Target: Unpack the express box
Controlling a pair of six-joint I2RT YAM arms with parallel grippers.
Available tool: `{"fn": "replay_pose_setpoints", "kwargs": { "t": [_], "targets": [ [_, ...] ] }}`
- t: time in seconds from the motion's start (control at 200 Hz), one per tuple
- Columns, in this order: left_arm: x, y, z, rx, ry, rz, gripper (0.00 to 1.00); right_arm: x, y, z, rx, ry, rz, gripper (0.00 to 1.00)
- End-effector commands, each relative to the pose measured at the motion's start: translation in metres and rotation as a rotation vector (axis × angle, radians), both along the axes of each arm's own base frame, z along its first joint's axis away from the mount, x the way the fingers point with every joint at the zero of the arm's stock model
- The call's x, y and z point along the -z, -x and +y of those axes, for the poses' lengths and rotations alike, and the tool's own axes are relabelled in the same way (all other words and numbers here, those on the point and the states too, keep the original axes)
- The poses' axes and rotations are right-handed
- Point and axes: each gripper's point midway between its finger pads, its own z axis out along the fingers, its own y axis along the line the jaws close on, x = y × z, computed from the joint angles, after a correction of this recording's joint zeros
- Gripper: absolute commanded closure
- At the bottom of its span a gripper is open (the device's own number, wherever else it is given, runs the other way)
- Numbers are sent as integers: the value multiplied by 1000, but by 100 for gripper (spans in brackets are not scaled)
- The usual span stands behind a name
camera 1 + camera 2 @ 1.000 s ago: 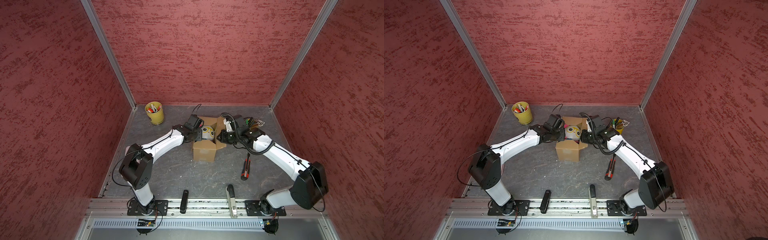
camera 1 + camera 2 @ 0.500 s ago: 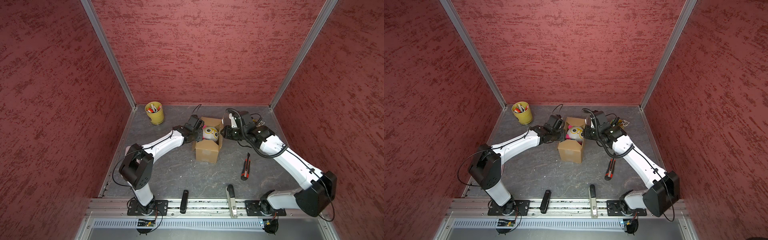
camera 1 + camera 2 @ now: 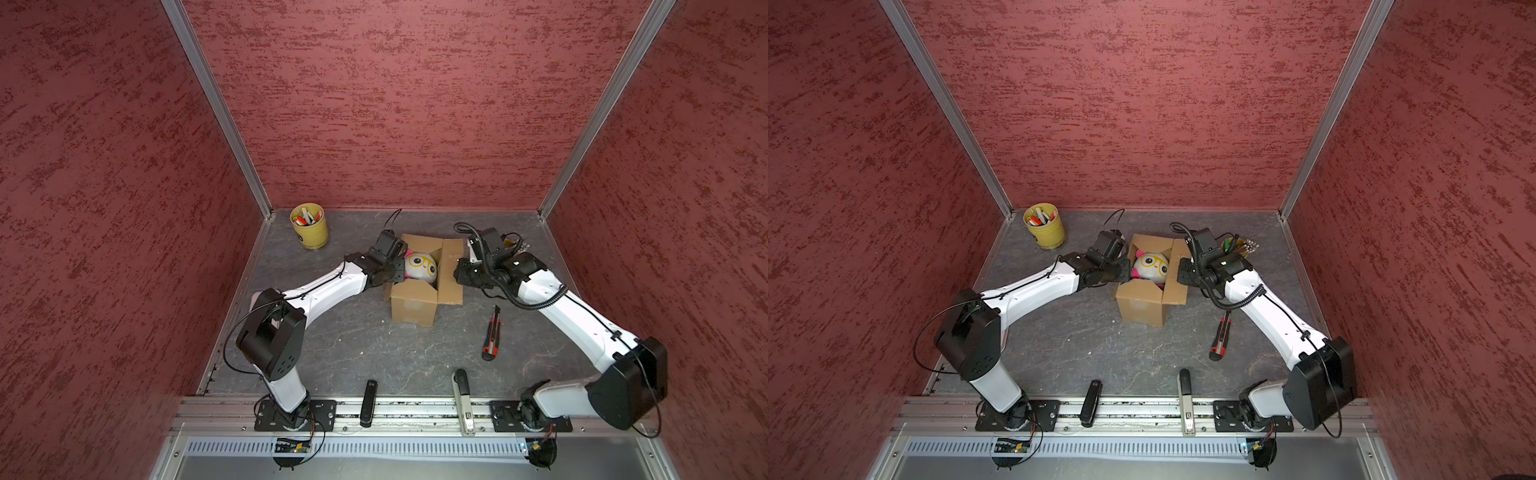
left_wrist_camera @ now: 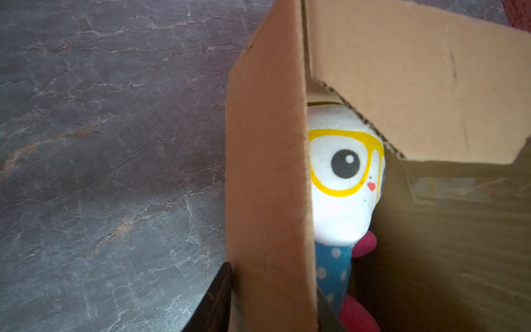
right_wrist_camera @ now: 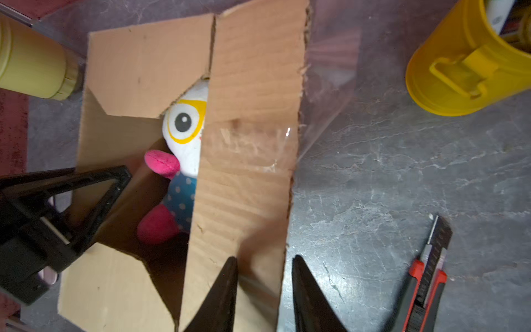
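Straddling the upright left flap of the brown corrugated cardboard express box [image 3: 413, 307], the left tool [image 4: 273, 276] has one dark finger on each side of the cardboard, jaws open wider than the flap's thickness. The right tool [image 5: 265, 258] grasps nothing. Its jaws stand partly apart over the outer edge of the right flap, which is folded outward, with one finger over cardboard and its mate over the grey marbled surface [image 3: 353, 340]. Whether either pad touches the flap cannot be told. The box stands open near the middle of the surface, between the two tools.

One white round-headed plush toy [image 3: 420, 266] with yellow printed glasses sits inside. One red-and-black utility knife [image 3: 491, 332] lies right of the box. There are two yellow pen cups: the far-left cup [image 3: 309, 226] in full view, and the right cup [image 5: 448, 80], mostly hidden behind the right arm in both top views. Two oblong objects, the black one [image 3: 368, 401] and the grey one [image 3: 462, 399], lie at the near edge, and what they are is hard to make out. The box walls hide the toy's lower body, and the left wrist view cuts off the finger bases.
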Motion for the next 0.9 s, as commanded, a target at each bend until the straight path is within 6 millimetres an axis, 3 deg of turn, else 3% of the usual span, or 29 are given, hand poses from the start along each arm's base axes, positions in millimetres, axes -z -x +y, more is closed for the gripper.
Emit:
{"fn": "replay_pose_setpoints", "kwargs": {
  "t": [0.0,0.175,0.376,0.516,0.621,0.727,0.892],
  "targets": [
    [15,15,6,-8,1,58,63,20,-8,5,-15,6,26,67],
    [10,24,3,-29,93,67,63,44,-24,29,-75,-50,53,68],
    [3,46,-1,-65,186,82,59,39,-44,60,-161,-158,10,68],
    [-4,63,-3,-109,243,77,49,38,-54,71,-196,-173,9,68],
    [-14,72,2,-145,258,47,42,36,-57,66,-179,-142,9,68],
    [-35,76,17,-184,257,-3,35,26,-53,48,-125,-72,1,67],
    [-66,77,43,-211,242,-65,21,-10,-32,19,-63,-7,-52,65]
  ]
}}
